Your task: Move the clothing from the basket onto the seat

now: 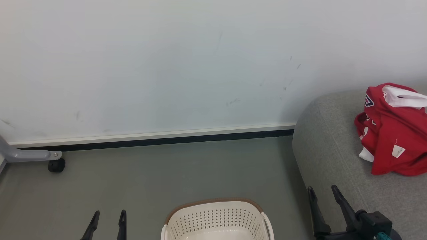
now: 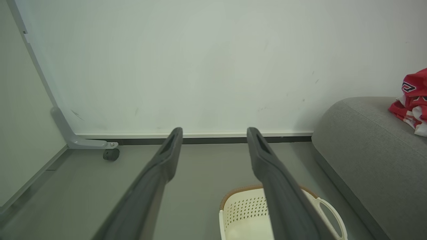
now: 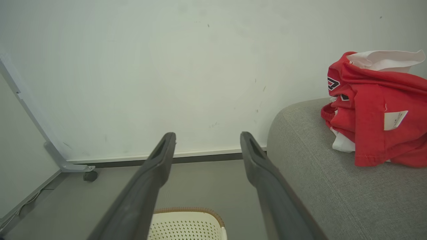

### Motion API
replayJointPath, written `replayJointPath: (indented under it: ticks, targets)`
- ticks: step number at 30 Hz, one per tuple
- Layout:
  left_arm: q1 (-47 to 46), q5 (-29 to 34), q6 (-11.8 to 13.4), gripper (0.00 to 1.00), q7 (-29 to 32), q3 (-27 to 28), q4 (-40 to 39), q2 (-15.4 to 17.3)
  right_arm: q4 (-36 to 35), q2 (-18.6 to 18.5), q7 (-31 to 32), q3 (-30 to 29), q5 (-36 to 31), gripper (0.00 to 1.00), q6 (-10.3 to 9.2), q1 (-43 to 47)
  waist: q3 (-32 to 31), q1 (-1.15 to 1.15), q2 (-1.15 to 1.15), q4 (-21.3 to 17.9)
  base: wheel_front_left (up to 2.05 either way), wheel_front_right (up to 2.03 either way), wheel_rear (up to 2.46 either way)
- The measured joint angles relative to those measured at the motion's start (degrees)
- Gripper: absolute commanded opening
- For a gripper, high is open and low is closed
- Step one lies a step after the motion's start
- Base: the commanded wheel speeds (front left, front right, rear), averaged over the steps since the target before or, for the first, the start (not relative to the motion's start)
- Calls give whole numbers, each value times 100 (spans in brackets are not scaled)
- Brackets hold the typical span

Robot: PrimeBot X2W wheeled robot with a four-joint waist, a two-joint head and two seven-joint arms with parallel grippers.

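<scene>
The red clothing (image 1: pixel 393 133) lies heaped on the light-grey seat (image 1: pixel 333 150) at the right, white lining showing on top; the same clothing (image 3: pixel 373 110) fills the right of the right wrist view and peeks into the left wrist view's edge (image 2: pixel 413 100). The cream-white basket (image 1: pixel 217 220) with its brown rim stands on the floor at the bottom centre; what shows of its inside holds nothing. My left gripper (image 1: pixel 108 215) is open at the lower left, left of the basket. My right gripper (image 1: pixel 323 190) is open over the seat's near corner, below the clothing, holding nothing.
A pale wall with a dark baseboard (image 1: pixel 150 140) runs behind the grey floor. A grey stand leg with a black caster (image 1: pixel 56 165) sits at the far left by the wall. Open floor lies between the basket and the wall.
</scene>
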Motion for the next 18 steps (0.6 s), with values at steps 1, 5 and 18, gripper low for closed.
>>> replayJointPath:
  ticks: [1,5,18]
  targets:
    - [25,13,0,100,0,26,-12,0,-56,0,-1,-7,-3,100,0,41,0,0,0,5,0,0,0]
    - [132,62,0,100,0,244,-94,-57,-250,-2,0,-57,-77,100,-2,190,1,0,0,29,0,0,0]
    - [277,255,1,100,0,579,-241,-225,-701,0,0,-233,-255,100,-45,410,12,0,0,69,0,0,0]
